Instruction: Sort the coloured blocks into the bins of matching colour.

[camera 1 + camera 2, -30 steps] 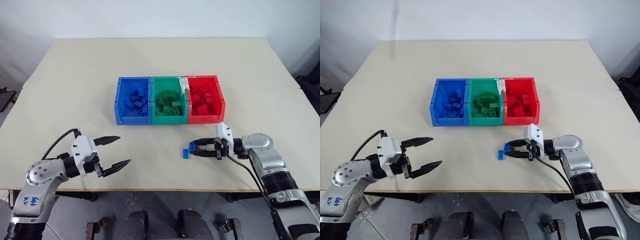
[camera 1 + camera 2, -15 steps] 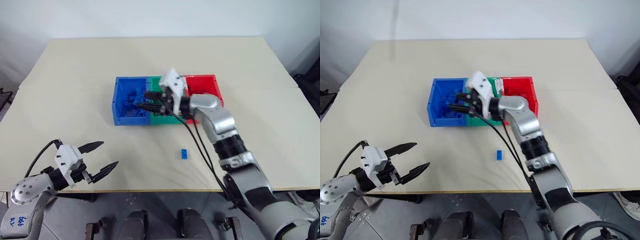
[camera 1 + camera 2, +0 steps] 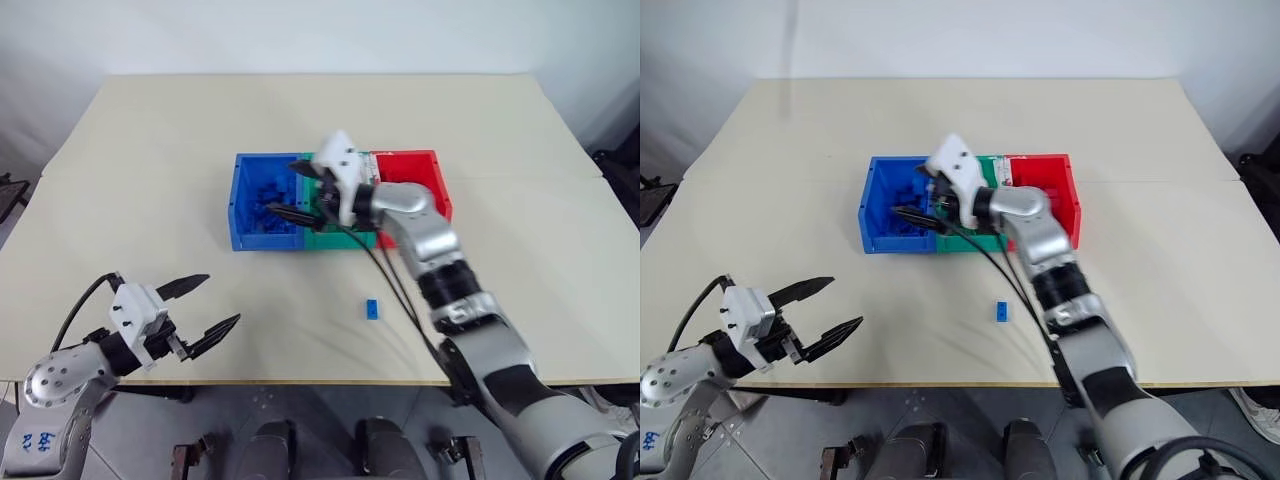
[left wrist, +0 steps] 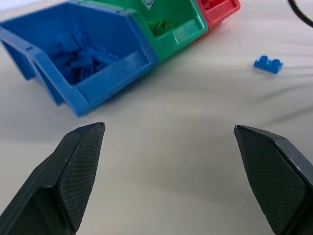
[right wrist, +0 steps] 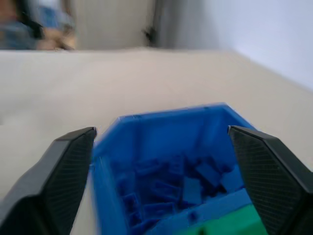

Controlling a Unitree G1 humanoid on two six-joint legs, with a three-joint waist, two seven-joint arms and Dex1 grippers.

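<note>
Right gripper (image 3: 292, 190) hangs over the blue bin (image 3: 241, 215), fingers spread wide, holding nothing. Left gripper (image 3: 205, 306) also wide and empty, near the table's (image 3: 150, 150) front edge. One blue block (image 3: 371, 309) lies on the table, in front of the green bin (image 4: 188, 29) and red bin (image 3: 438, 195).

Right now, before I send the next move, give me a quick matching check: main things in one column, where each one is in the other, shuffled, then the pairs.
Things:
1. right gripper
2. left gripper
3. loose blue block
4. green bin

Places:
A. lying on the table, in front of the bins
B. open, over the blue bin
C. middle of the row
D. open, near the table's front left edge

Pairs: 1-B, 2-D, 3-A, 4-C
</note>
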